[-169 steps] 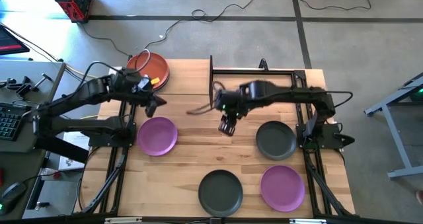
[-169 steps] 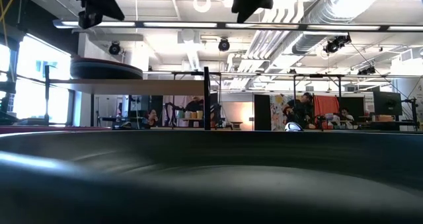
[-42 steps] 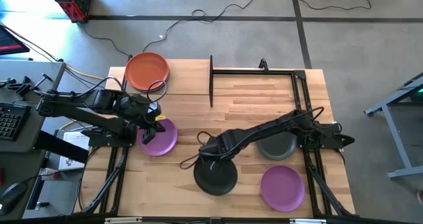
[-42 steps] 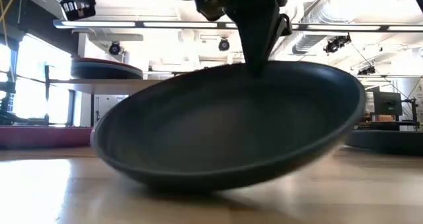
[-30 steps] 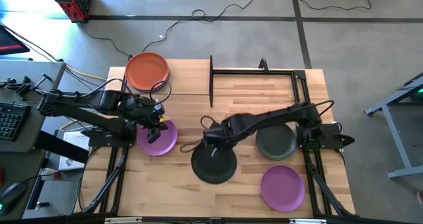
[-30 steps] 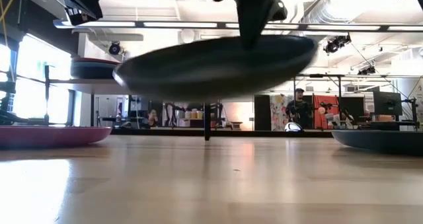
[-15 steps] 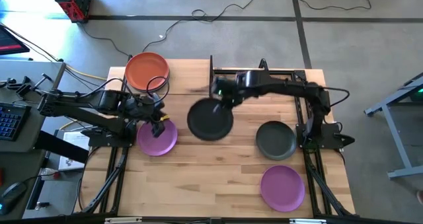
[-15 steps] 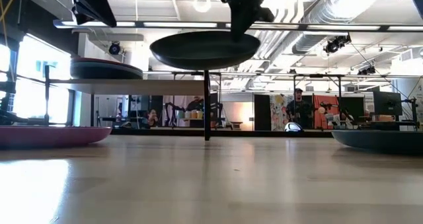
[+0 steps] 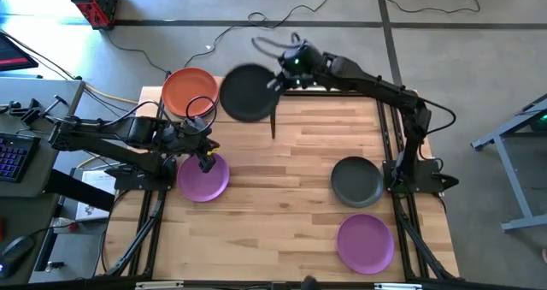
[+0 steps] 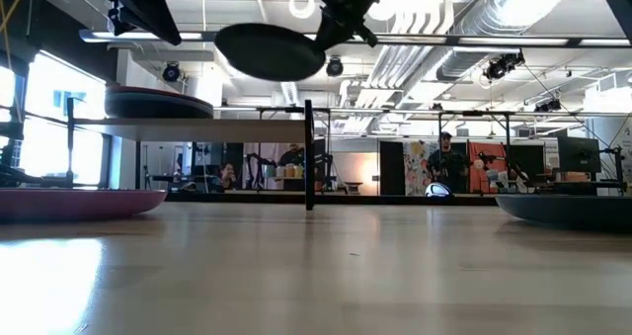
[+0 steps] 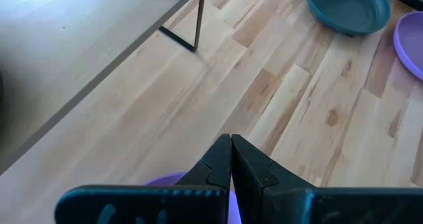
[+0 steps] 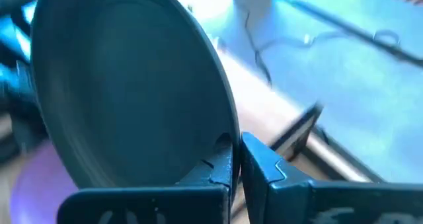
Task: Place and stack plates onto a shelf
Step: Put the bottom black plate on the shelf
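Plates sat all along the table: going left to right, the orange plate (image 9: 190,91) lay on the shelf (image 9: 248,126), and the left gripper (image 9: 206,161) hung clamped shut and empty over a purple plate (image 9: 203,176). Then the action: the right gripper (image 9: 276,82) was pinched onto the rim of a grey plate (image 9: 246,93), carried in the air above the shelf, just beside the orange one. The free shelf spot looked to lie straight below it. A second grey plate (image 9: 356,180) and purple plate (image 9: 366,241) waited rightward.
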Action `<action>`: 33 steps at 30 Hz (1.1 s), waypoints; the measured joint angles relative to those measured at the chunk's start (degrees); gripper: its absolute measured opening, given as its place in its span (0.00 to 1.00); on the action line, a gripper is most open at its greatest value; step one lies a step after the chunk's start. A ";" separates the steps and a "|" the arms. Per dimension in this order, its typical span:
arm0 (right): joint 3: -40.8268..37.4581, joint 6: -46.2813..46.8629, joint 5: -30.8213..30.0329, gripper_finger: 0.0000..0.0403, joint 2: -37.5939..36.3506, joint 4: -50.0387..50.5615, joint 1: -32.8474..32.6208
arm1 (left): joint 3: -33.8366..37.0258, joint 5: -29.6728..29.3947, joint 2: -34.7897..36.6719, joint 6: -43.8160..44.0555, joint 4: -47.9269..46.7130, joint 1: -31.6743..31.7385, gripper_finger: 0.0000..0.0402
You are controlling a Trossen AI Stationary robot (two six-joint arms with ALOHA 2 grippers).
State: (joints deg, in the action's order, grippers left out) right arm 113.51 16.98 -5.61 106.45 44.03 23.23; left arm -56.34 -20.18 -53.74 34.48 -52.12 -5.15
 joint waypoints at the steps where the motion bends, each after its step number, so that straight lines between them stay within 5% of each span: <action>1: 0.00 0.31 0.00 0.00 0.00 -1.97 0.74 | 0.00 -0.01 0.00 0.00 0.00 -0.01 0.00; 12: 0.09 2.20 -0.37 0.00 2.23 -15.64 4.28 | 0.00 0.00 0.00 1.07 -0.07 1.59 0.00; 33: 0.00 -1.01 5.87 0.00 8.34 -12.01 5.04 | 0.00 0.43 0.01 1.65 -0.37 2.25 0.00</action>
State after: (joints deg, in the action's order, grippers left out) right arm 113.51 15.98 0.26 114.79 32.02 28.27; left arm -56.34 -19.75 -53.72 36.13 -52.48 -2.90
